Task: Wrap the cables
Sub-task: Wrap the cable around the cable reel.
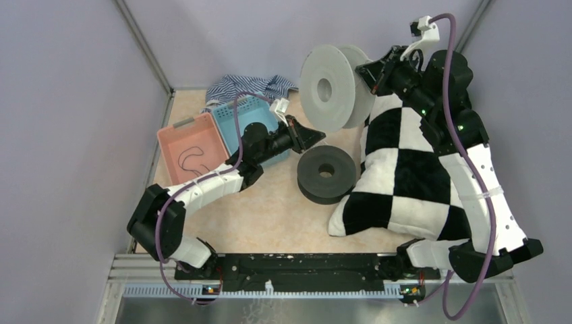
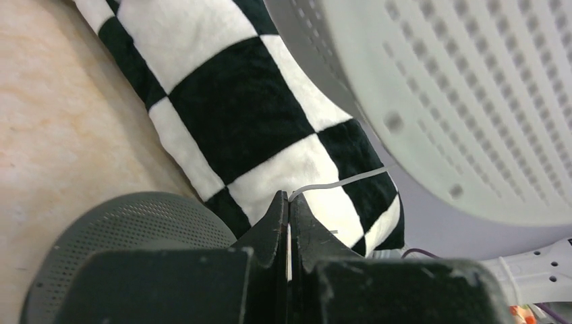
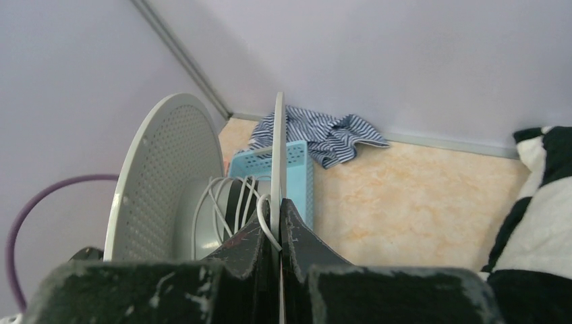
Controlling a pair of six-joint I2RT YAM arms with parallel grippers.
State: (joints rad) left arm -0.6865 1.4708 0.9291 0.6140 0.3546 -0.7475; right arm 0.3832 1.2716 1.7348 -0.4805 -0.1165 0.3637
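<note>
A white cable (image 2: 344, 181) runs from my left gripper (image 2: 289, 200) toward the upright white spool (image 2: 472, 88). The left gripper is shut on the cable's end. In the top view the left gripper (image 1: 311, 138) sits just left of the white spool (image 1: 329, 88). My right gripper (image 3: 278, 204) is shut on the spool's thin flange (image 3: 278, 148). Several turns of white cable (image 3: 226, 202) lie loosely round the hub, and one loop crosses the right fingers. The right gripper (image 1: 373, 71) is at the spool's right side. A black cable (image 1: 192, 160) lies looped in the pink basket (image 1: 177, 131).
A dark grey spool (image 1: 326, 173) lies flat in front of the white spool. A black-and-white checkered pillow (image 1: 405, 169) lies on the right under the right arm. A blue basket (image 1: 246, 118) stands beside the pink one, with striped cloth (image 1: 246, 86) behind it. Walls enclose the table.
</note>
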